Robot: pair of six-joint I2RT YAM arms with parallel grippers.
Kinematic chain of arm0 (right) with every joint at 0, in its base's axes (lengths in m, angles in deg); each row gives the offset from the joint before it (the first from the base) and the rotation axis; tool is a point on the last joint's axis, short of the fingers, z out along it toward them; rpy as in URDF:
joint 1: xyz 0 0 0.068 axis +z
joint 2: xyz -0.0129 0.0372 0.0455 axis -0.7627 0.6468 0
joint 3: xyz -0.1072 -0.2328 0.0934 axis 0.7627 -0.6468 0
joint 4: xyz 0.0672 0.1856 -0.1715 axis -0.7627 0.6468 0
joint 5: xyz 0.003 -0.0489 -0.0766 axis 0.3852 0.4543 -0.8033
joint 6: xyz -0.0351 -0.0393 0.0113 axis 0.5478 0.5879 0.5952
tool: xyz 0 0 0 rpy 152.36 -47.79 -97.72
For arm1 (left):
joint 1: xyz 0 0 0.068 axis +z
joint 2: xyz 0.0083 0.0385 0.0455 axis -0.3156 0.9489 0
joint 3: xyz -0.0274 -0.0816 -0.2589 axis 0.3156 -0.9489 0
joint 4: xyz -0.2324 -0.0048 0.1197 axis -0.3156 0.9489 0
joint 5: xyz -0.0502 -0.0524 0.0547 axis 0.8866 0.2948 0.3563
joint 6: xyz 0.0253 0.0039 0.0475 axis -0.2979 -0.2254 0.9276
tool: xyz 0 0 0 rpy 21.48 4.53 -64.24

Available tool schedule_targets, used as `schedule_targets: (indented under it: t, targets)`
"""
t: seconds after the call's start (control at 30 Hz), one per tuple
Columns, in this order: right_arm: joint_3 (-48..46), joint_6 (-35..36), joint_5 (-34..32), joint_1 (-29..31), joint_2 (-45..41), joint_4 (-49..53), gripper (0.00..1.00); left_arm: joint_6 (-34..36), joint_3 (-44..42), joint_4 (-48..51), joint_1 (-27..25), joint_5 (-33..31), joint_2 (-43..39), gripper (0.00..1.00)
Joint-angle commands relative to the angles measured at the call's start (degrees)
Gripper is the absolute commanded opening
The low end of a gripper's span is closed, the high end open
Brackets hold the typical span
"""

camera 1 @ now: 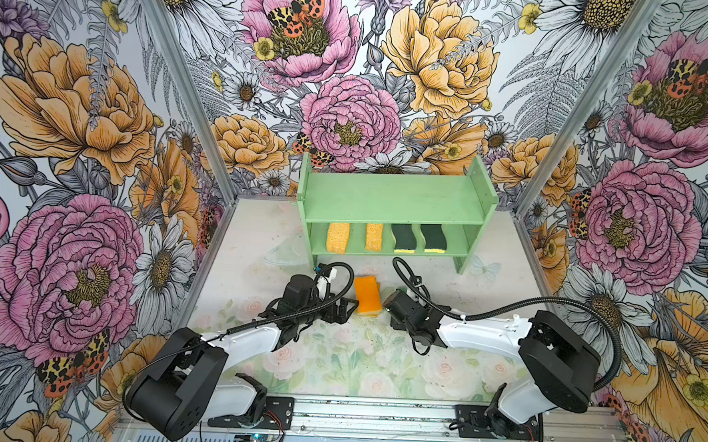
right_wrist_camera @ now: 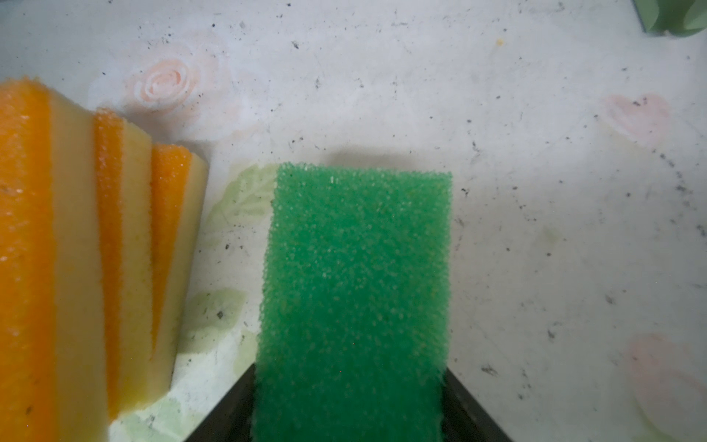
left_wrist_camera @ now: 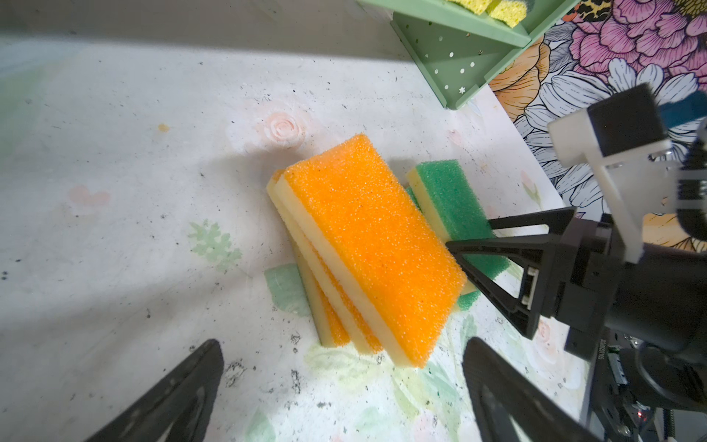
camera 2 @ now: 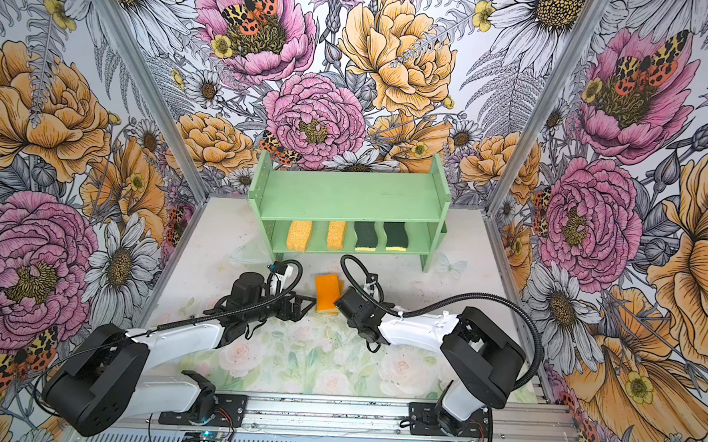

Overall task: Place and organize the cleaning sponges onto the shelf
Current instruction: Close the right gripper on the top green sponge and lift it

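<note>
Arms (camera 1: pixel 250 337) (camera 1: pixel 483 335) both stretched low toward centre. We saw right gripper (right_wrist_camera: pixel 350 367) part open around green-topped sponge (right_wrist_camera: pixel 355 268); left gripper (left_wrist_camera: pixel 344 344) spread wide beside orange-topped stack (left_wrist_camera: pixel 367 237).

Top tier of the shelf (camera 1: pixel 395 199): bare board, so you can enter from above or from the front. The side panels (camera 1: pixel 485 187) close both ends.

Lower tier: a row of four sponges (camera 1: pixel 374 236) fills most of it. The widest gap is at the right end, under low headroom.

Floor in front: the orange stack (camera 1: pixel 368 295) and the green sponge (left_wrist_camera: pixel 451 199) just beside it block the lane between the left gripper (camera 1: pixel 350 308) and the right gripper (left_wrist_camera: pixel 472 233).

The cable loops (camera 1: pixel 401 270) rise just before the lower tier.
</note>
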Motion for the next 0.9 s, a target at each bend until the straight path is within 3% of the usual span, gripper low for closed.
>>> schedule_targets:
  t: [0.0, 0.43, 0.87]
  targets:
    - [0.04, 0.83, -1.41, 0.44, -1.35, 0.16, 0.65, 0.47, -0.03, -0.07, -0.19, -1.10, 0.04, 0.99]
    - [-0.76, 5.20, 0.45, -0.13, -5.67, 0.24, 0.61, 0.44, 0.67, -0.16, -0.20, -0.81, 0.82, 0.99]
    - [0.10, 12.91, 9.45, -4.02, -13.65, 4.92, 0.61, 0.41, 1.39, -0.57, -0.32, -0.48, 2.22, 0.99]
